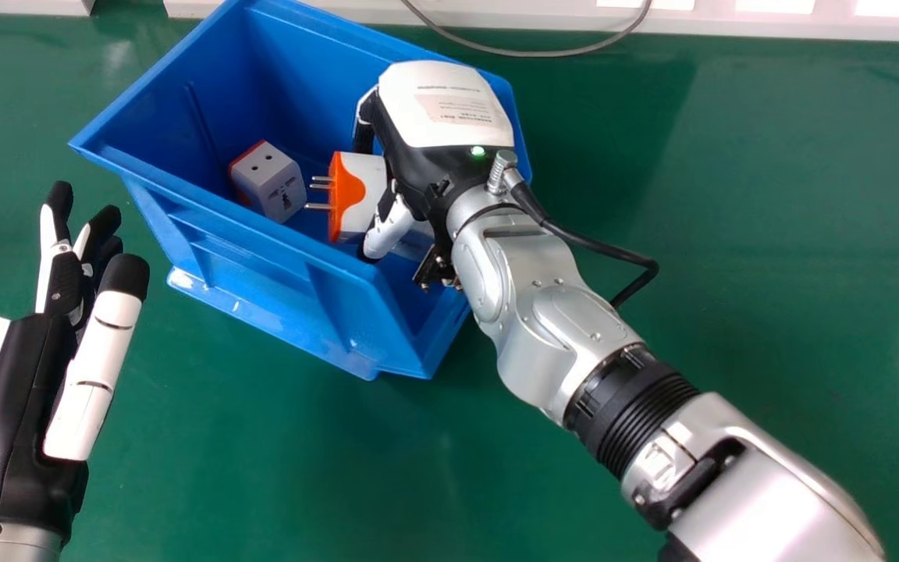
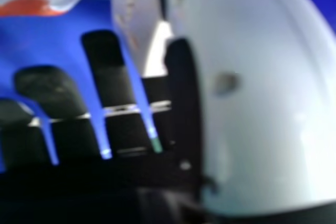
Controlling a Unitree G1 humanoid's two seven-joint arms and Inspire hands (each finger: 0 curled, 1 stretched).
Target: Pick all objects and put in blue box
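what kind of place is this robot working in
Probably a lab or workshop bench: a green work surface, a blue plastic storage bin holding plug adapters, and a grey cable lying along the far edge.

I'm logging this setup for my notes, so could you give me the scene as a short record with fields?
Surface: green table
Container: blue box, open at the top
Inside, left: white and red adapter
Inside, beside it: orange and white plug, prongs pointing toward the adapter
Inside, partly hidden: pale object under the right hand
Right hand: in the box, fingers bent, next to the plug; whether it touches it is unclear
Left hand: open, outside the box at the head view's left
Behind box: grey cable
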